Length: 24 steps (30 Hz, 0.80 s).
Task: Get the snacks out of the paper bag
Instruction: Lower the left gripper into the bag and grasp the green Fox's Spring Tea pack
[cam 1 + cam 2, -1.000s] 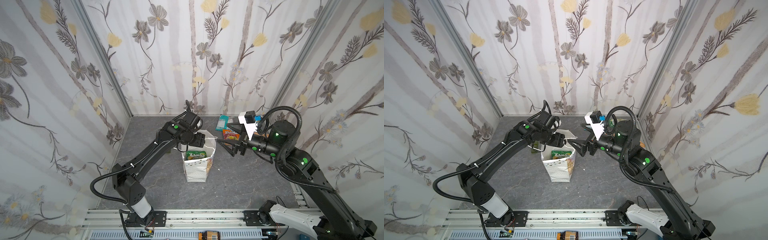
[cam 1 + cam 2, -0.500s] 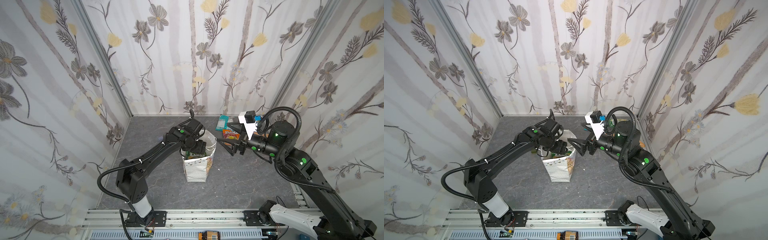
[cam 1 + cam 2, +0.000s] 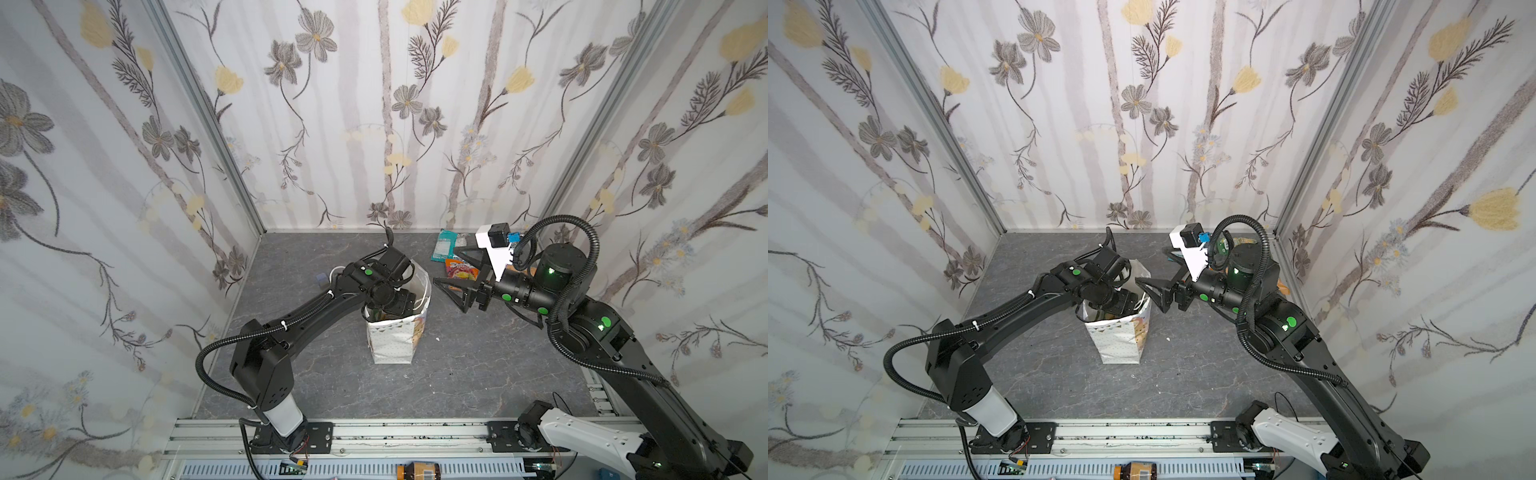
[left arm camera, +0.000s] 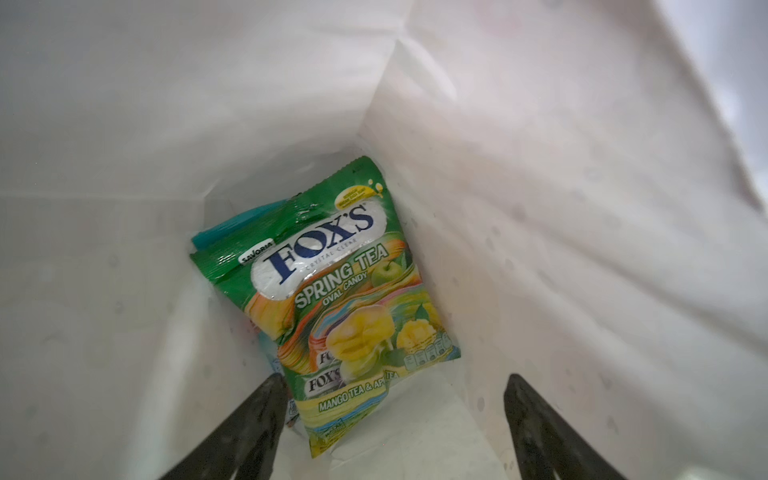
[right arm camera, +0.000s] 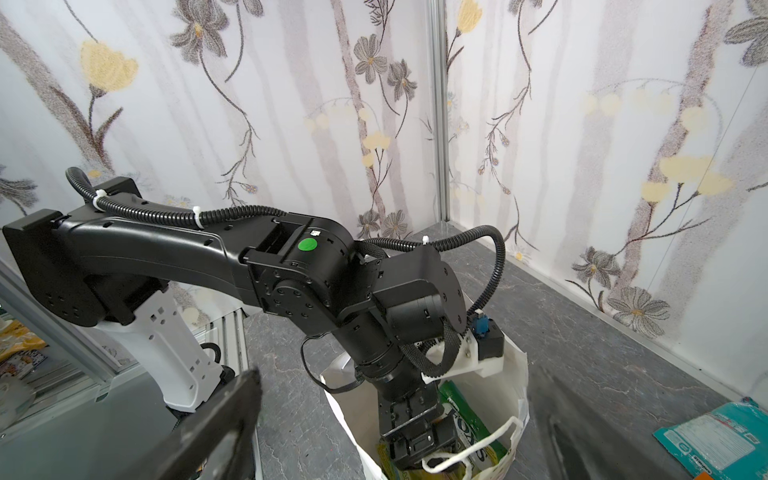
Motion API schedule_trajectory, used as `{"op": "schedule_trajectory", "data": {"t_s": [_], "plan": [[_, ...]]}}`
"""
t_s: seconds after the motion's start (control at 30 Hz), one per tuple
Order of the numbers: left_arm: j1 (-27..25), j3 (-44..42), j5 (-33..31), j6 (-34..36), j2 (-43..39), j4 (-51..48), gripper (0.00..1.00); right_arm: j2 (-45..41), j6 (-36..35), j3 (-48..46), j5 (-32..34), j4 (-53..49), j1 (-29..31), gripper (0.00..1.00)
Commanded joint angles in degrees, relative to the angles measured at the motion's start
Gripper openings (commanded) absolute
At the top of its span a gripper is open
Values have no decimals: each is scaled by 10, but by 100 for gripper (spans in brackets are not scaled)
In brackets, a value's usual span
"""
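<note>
Left gripper [image 4: 395,379] sank into paper bag [image 3: 395,340], spread, empty.

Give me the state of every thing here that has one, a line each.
paper bag: upright, mouth open.
Fox's Spring Tea candy packet: lying inside the bag, not gripped.
lower teal packet: inside the bag, mostly hidden beneath the candy packet.
left gripper: open, reaching inside the bag.
right gripper: open, empty, beside the bag.
loose teal packet: outside the bag, lying flat.
orange-red packet: outside the bag, lying flat.
</note>
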Motion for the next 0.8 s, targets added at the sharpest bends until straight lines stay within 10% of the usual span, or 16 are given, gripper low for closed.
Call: {"op": "schedule_trajectory", "data": {"t_s": [0.0, 0.77], "plan": [[0, 4, -10, 1, 21, -13, 84, 3, -3, 0, 0, 25, 0, 100], [-11, -93, -139, 16, 87, 70, 88, -2, -2, -7, 3, 23, 0, 100]]}}
